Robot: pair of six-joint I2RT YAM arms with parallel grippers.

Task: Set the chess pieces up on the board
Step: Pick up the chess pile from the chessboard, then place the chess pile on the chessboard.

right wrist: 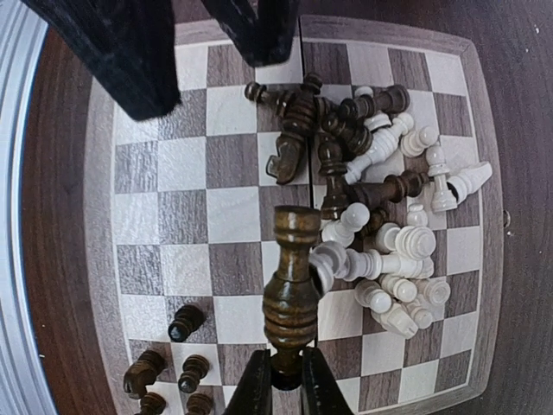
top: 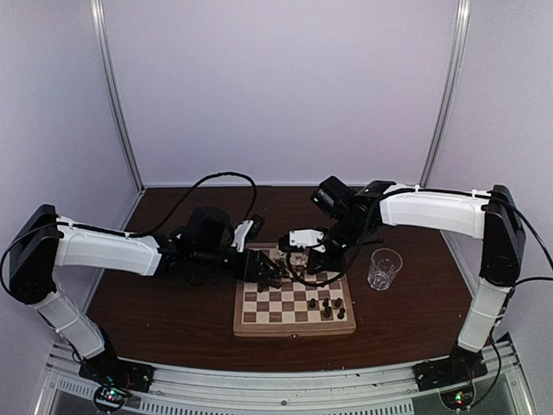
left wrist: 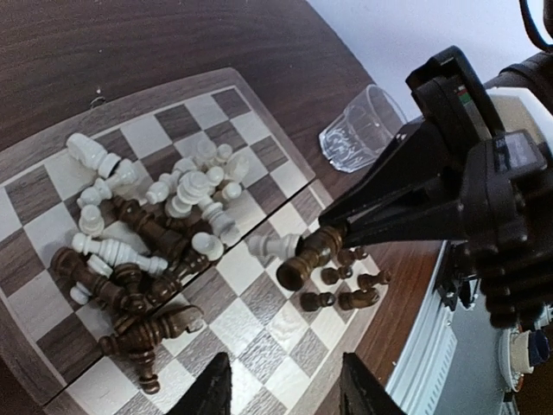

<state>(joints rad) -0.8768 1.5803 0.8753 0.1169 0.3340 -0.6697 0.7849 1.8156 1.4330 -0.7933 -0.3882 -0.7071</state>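
The board (top: 294,329) lies between my arms. A heap of toppled dark and cream chess pieces (left wrist: 147,233) covers its far half and shows in the right wrist view (right wrist: 371,190) too. Several dark pieces (right wrist: 173,363) stand at the board's near right corner (left wrist: 346,290). My right gripper (right wrist: 287,385) is shut on the base of a tall dark piece (right wrist: 292,285) and holds it tilted above the board's middle (left wrist: 307,257). My left gripper (left wrist: 285,393) is open and empty above the board's left part (top: 270,275).
A clear drinking glass (top: 384,268) stands on the dark table right of the board (left wrist: 359,130). The left gripper's black fingers (right wrist: 130,52) hang over the board's edge in the right wrist view. Cables trail behind both arms.
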